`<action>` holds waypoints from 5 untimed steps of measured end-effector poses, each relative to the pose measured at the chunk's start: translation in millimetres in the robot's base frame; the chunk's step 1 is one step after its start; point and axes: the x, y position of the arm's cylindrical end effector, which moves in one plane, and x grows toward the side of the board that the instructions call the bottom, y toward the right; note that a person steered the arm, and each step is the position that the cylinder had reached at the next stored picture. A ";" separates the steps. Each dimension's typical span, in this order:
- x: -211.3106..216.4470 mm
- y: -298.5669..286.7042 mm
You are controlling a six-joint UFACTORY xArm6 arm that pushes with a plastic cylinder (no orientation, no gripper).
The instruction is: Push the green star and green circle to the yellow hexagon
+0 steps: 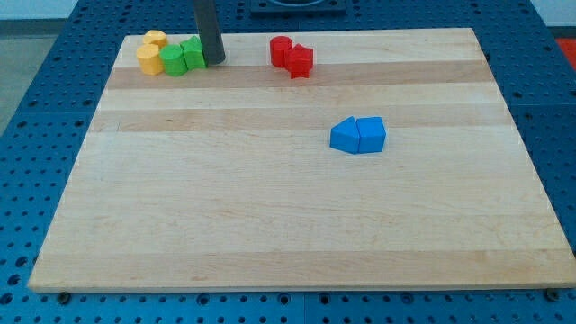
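Rod and my tip (216, 62): dark straight rod entering from the view's top edge, upper part cut off by the frame. It carries no jaws and holds nothing; the tip rests on the board near the top-left corner, just to the view's right of the green pair and touching, or all but touching, the nearer green block.

Green blocks: two, side by side. The one nearer the tip (192, 55) sits directly to its left; the other (173, 61) lies further left and slightly lower in the view. The one nearer the tip is the star and the other the circle.

Yellow blocks: two, at the far left of the cluster. One (149, 59) touches the left green block; the second (156, 40) sits just above it toward the view's top. Shapes are unclear; which is the hexagon cannot be told.

The four green and yellow pieces form one tight group, with the tip at its right end.

Red blocks: two, touching, near the top edge and well to the right of the tip; one (282, 50) left, one (301, 61) right and slightly lower. Outlines indistinct.

Blue blocks: two, pressed together right of the board's centre, well apart from everything else; left piece (344, 135) looks pointed, right piece (372, 134) blockier.

Wooden board (270, 216): light, resting on a blue perforated table (27, 108).
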 end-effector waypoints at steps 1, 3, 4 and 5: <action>-1.9 -3.5; -13.1 -5.3; -13.5 -10.5; -15.7 -16.3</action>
